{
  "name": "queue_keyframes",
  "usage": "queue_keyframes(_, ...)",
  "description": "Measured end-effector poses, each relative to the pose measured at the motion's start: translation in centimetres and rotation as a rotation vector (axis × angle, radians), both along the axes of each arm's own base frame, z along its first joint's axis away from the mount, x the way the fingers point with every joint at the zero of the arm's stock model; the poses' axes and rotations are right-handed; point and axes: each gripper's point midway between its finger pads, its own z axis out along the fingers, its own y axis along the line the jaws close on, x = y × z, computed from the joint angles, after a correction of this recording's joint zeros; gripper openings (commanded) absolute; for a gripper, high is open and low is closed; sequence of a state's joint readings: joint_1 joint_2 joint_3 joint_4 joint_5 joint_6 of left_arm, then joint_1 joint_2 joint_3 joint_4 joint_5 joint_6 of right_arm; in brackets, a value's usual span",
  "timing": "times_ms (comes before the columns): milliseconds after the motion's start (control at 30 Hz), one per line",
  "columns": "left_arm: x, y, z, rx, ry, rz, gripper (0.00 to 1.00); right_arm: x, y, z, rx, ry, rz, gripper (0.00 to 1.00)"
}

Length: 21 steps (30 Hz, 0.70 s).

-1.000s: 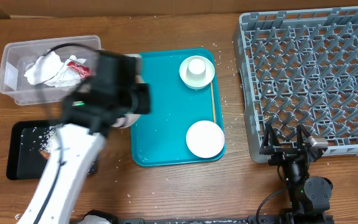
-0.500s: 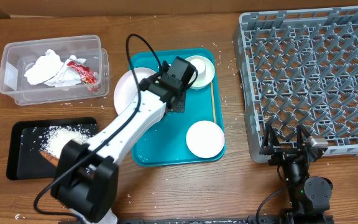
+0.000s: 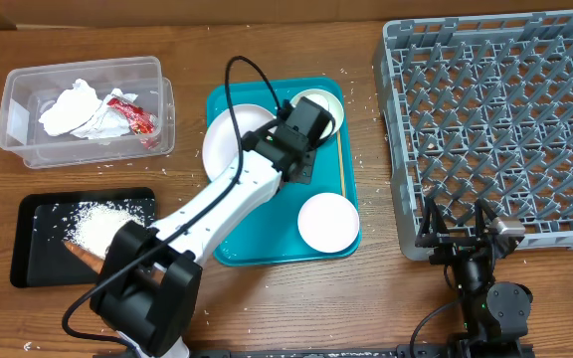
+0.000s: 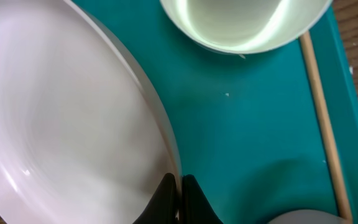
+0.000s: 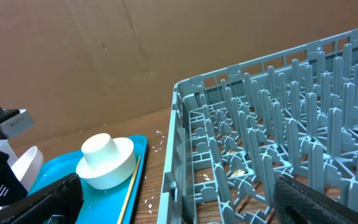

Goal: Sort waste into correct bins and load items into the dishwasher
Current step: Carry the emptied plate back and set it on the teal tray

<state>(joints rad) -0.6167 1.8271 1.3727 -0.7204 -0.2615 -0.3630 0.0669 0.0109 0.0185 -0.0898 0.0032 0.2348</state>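
The plate [image 4: 61, 124] is gripped at its rim by the left gripper [image 4: 180, 198], whose fingers are clamped tight on it above the teal tray [image 4: 247, 143]. Just ahead of the fingers a bowl [image 4: 241, 25] is seen, and to their right the stick [image 4: 321, 118] lies along the tray. The right gripper [image 3: 456, 229] is spread wide, grasping nothing, with the rack [image 3: 495, 109] directly ahead of it.

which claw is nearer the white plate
left. the left claw is shut on the plate at its rim, over the teal tray. the right claw sits open by the dish rack, well away from it
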Motion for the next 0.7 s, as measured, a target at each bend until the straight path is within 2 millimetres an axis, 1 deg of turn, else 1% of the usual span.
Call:
queue_keyframes(200, -0.27, -0.49, -0.01, 0.000, 0.001, -0.018, 0.10, 0.00, -0.01, -0.01, 0.000, 0.000, 0.000, 1.00)
queue_keyframes(267, -0.27, -0.49, -0.01, 0.000, 0.001, -0.019, 0.15, 0.00, -0.01, -0.01, 0.000, 0.000, 0.000, 1.00)
queue_keyframes(300, -0.28, -0.50, -0.01, 0.000, 0.002, -0.019, 0.19, 0.00, 0.00, -0.02, 0.000, 0.001, 0.000, 1.00)
queue_keyframes(333, -0.28, -0.51, -0.01, 0.000, 0.002, -0.020, 0.35, 0.00, -0.01, -0.01, -0.001, 0.000, 0.000, 1.00)
queue_keyframes(367, -0.30, -0.54, -0.02, -0.001, 0.003, -0.023, 0.45, 0.00, -0.01, -0.01, 0.000, 0.000, 0.000, 1.00)
queue_keyframes(567, -0.44, -0.54, -0.10, 0.004, 0.010, -0.036, 0.51, 0.00, -0.01, 0.00, 0.000, 0.000, 0.000, 1.00)
queue_keyframes(700, -0.91, 0.02, -0.32, 0.030, 0.030, -0.032, 0.53, 0.00, 0.00, -0.01, 0.000, 0.000, 0.000, 1.00)
